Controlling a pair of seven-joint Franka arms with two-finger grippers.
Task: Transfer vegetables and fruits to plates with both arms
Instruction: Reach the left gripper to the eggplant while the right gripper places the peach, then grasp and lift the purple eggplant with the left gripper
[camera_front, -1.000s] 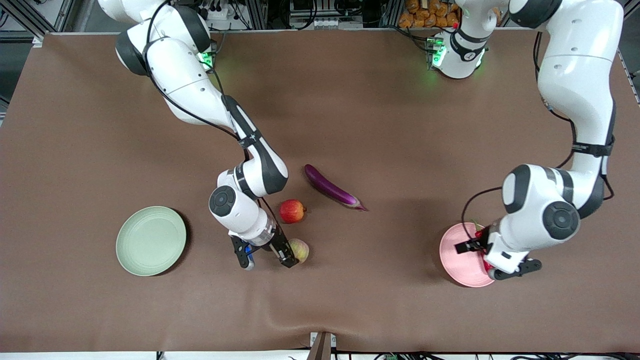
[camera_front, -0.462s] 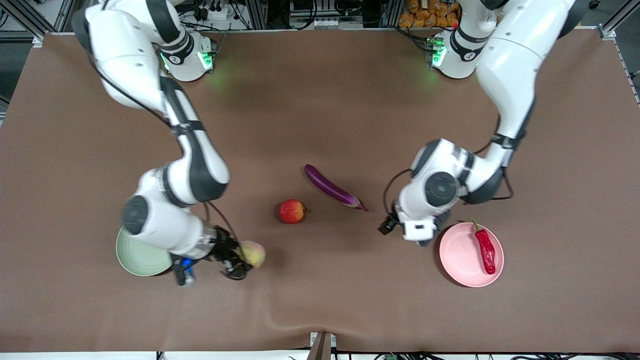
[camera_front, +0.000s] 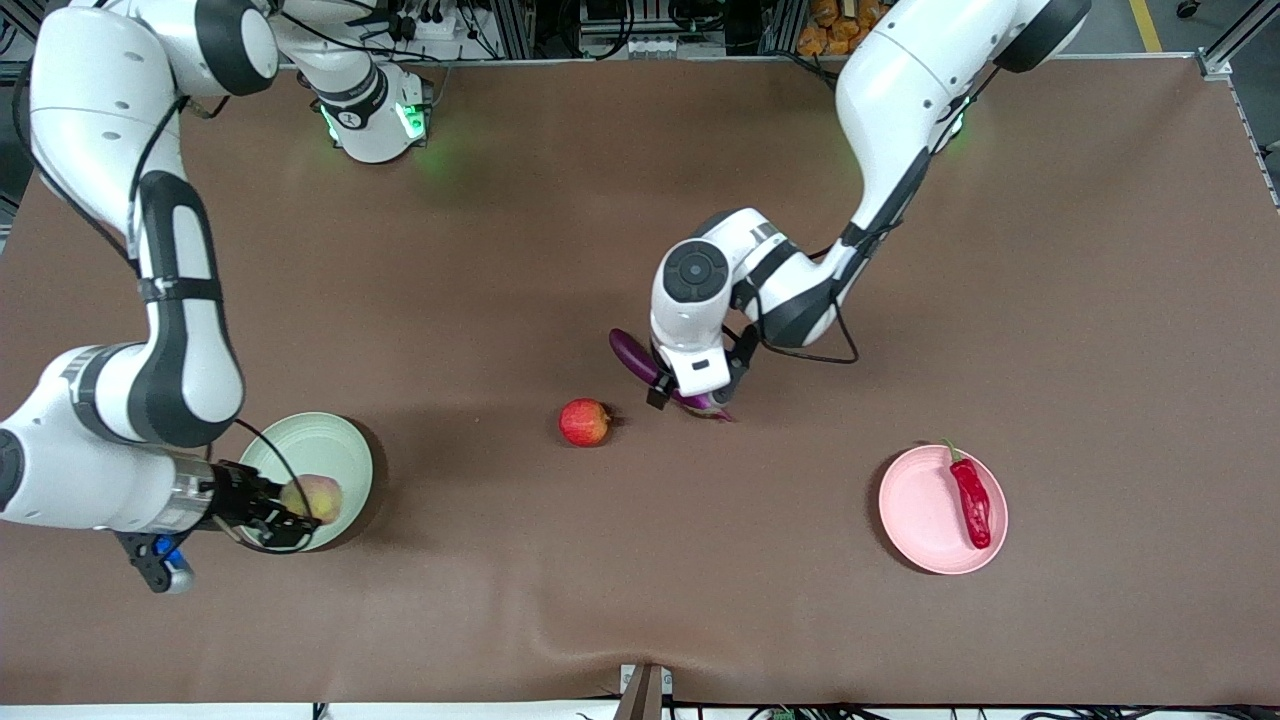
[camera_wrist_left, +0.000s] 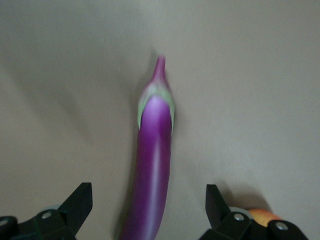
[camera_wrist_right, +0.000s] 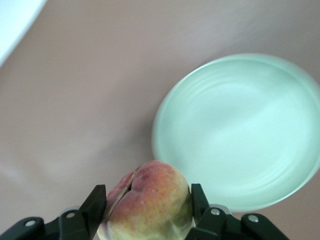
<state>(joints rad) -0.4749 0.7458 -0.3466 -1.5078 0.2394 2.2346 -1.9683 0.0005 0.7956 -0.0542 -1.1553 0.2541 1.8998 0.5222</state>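
Note:
My right gripper (camera_front: 298, 508) is shut on the pale yellow-pink peach (camera_front: 314, 497) and holds it over the pale green plate (camera_front: 315, 445). In the right wrist view the peach (camera_wrist_right: 150, 205) sits between both fingers, with the green plate (camera_wrist_right: 240, 130) below. My left gripper (camera_front: 693, 393) hangs open over the purple eggplant (camera_front: 628, 352). In the left wrist view its fingers (camera_wrist_left: 80, 200) stand on either side of the eggplant (camera_wrist_left: 152, 165), apart from it. The red apple (camera_front: 584, 421) lies on the table beside the eggplant. The red chili (camera_front: 972, 497) rests on the pink plate (camera_front: 925, 510).
The brown table cloth (camera_front: 640, 600) lies flat near the front edge. Both arm bases stand along the table's edge farthest from the front camera. The apple's edge (camera_wrist_left: 262, 215) shows by one left finger.
My right arm carried the peach from the table to over the green plate. My left arm left the chili on the pink plate and swung over the eggplant.

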